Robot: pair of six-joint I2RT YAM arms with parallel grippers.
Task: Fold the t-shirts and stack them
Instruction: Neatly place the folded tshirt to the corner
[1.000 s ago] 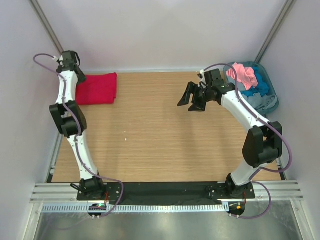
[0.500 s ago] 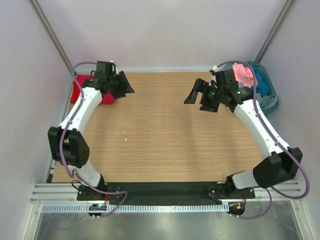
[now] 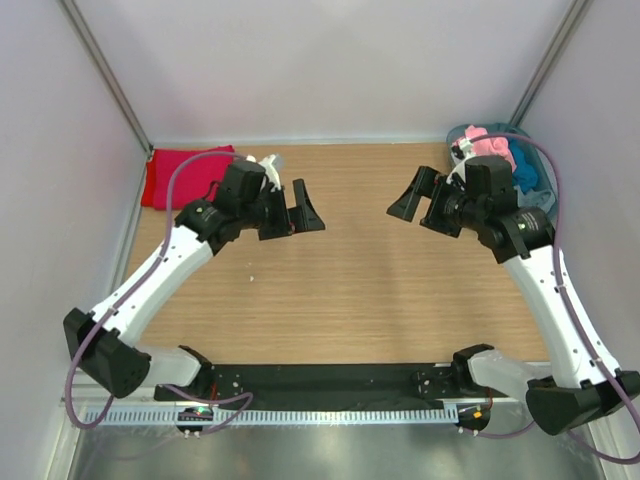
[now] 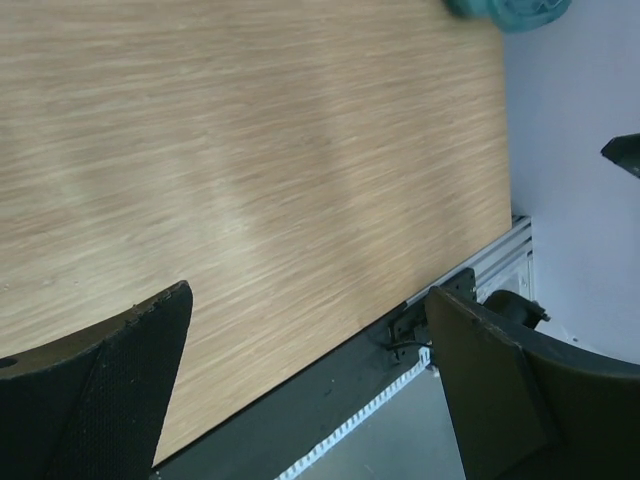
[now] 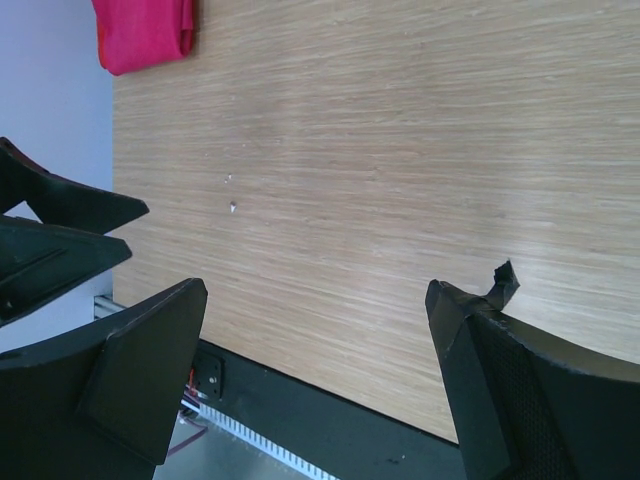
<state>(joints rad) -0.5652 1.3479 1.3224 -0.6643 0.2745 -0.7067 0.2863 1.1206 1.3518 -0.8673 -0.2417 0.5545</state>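
I had both arms up over the bare middle of the brown wooden table (image 3: 340, 300), and neither one held anything. The left gripper (image 3: 297, 215) hung wide open just left of the centre of the top view. The right gripper (image 3: 420, 210) hung wide open just right of centre, and the two faced each other. In each wrist view I saw no cloth between the fingers (image 4: 110, 380).

One crimson red cloth t-shirt (image 3: 185, 177), folded into a flat rectangle, lay in the upper left corner of the top view, by the back edge of the table. I think it sat there to start the stack and to leave the middle free for folding. Its long side ran left to right across the frame, along that back edge. I could not tell which way its neck pointed.

The other shirts were bunched in the grey-blue oval plastic tub (image 3: 456, 133) at the upper right. A pink t-shirt (image 3: 487, 143) lay on top with a blue t-shirt (image 3: 522, 172) beside it. Both were too crumpled to point any clear way. I judged that the next job was to fetch one, and the right arm was nearest.
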